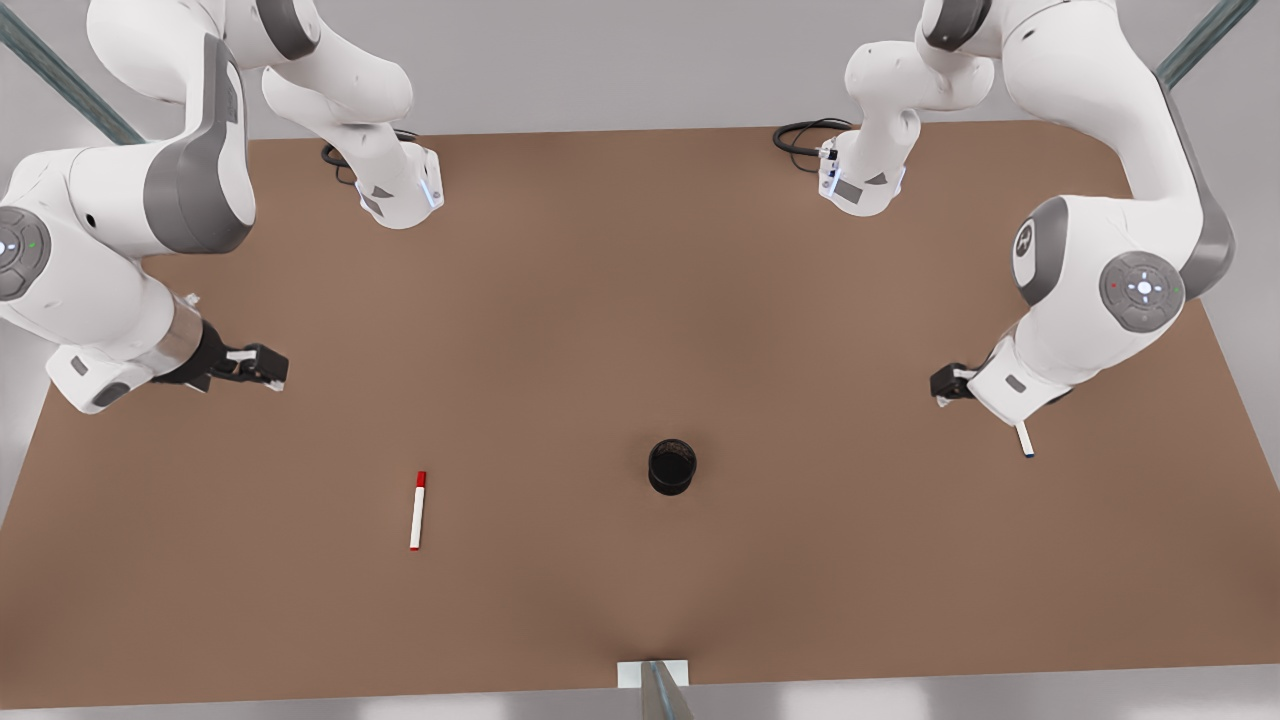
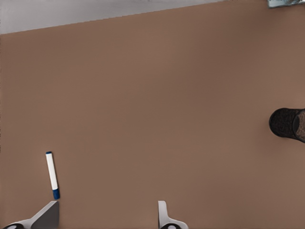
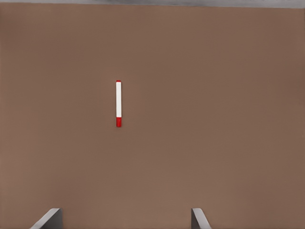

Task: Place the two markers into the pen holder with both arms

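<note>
The red-capped marker point(image 1: 417, 511) lies flat on the brown table, left of the black pen holder point(image 1: 672, 466) in the front view. My right gripper point(image 1: 262, 366) hovers open above the table at the front view's left, and its wrist view has the red marker point(image 3: 118, 103) ahead of the open gripper point(image 3: 125, 219). The blue-capped marker point(image 1: 1024, 440) lies at the front view's right, partly hidden under my left arm. My left gripper point(image 1: 948, 383) is open, with the blue marker point(image 2: 52, 175) just off one fingertip point(image 2: 47, 215) and the pen holder point(image 2: 288, 123) farther away.
The two arm bases point(image 1: 400, 190) point(image 1: 862, 180) stand at the table's far edge with black cables beside them. A metal post bracket point(image 1: 654, 676) sits at the near edge. The brown table point(image 1: 640, 300) spreads wide between the arms.
</note>
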Tool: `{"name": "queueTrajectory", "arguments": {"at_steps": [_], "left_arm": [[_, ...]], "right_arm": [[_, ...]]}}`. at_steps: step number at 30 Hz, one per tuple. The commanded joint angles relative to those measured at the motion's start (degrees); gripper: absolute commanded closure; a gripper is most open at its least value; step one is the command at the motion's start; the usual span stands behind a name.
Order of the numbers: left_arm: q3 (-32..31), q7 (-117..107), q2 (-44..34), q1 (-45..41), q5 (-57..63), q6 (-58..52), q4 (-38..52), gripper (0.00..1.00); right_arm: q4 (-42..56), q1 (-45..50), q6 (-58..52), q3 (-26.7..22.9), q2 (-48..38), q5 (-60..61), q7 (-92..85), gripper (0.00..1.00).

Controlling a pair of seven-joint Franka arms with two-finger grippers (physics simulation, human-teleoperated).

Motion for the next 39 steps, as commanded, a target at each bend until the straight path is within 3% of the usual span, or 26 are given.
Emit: {"name": "queueTrajectory", "arguments": {"at_steps": [1,3,5,8,10,13,19,22,23,26,33,36,39], "left_arm": [[-0.02,0.66,0.07,-0.04,0.55,2.64,0.05,0.00],[0.42,1.01,2.01,1.45,0.72,2.81,-0.04,0.00],[1.22,1.01,5.78,8.39,-0.94,11.16,-3.02,0.00],[1.13,7.95,5.52,16.21,-3.75,28.82,-17.61,0.00],[1.22,14.20,8.77,18.32,-6.22,34.72,-18.76,0.00],[1.13,18.50,10.97,21.22,-6.66,39.64,-22.89,0.00],[2.62,34.67,12.38,25.62,-6.22,47.99,-32.12,0.00],[3.06,36.61,12.91,25.71,-3.32,50.45,-33.09,0.08],[3.06,37.66,13.17,25.71,-3.32,50.72,-33.09,0.19],[3.06,39.16,14.14,25.71,-3.32,51.42,-33.18,0.26],[2.97,38.72,16.16,25.27,-3.76,54.67,-32.38,0.28],[2.97,38.72,16.51,25.27,-3.76,54.67,-32.30,0.40],[2.97,38.63,17.30,25.53,-3.85,55.46,-32.30,0.45]], "right_arm": [[0.03,-0.08,1.91,0.01,-0.07,0.02,3.06,0.00],[0.03,0.00,2.08,0.01,-0.07,0.02,2.97,0.00],[0.03,-0.08,2.96,0.10,1.86,0.29,3.32,0.00],[0.99,-0.17,17.63,0.72,14.86,0.20,2.62,0.00],[0.82,1.15,26.51,0.72,23.30,-0.15,3.50,0.00],[0.99,3.08,38.46,0.28,33.06,-2.52,7.89,0.00],[0.99,4.31,43.12,-0.07,38.96,-3.49,10.62,0.00],[1.35,4.31,44.62,0.19,41.24,-3.49,11.06,0.00],[1.35,4.31,44.62,0.19,41.24,-3.49,11.06,0.01],[1.35,4.40,44.45,0.19,41.24,-3.58,11.06,0.26],[1.08,4.49,44.53,0.19,41.95,-3.58,11.14,0.31],[1.08,4.49,44.53,0.19,41.94,-3.67,11.14,0.37],[1.08,4.49,44.53,0.28,41.94,-3.67,11.14,0.43]]}}
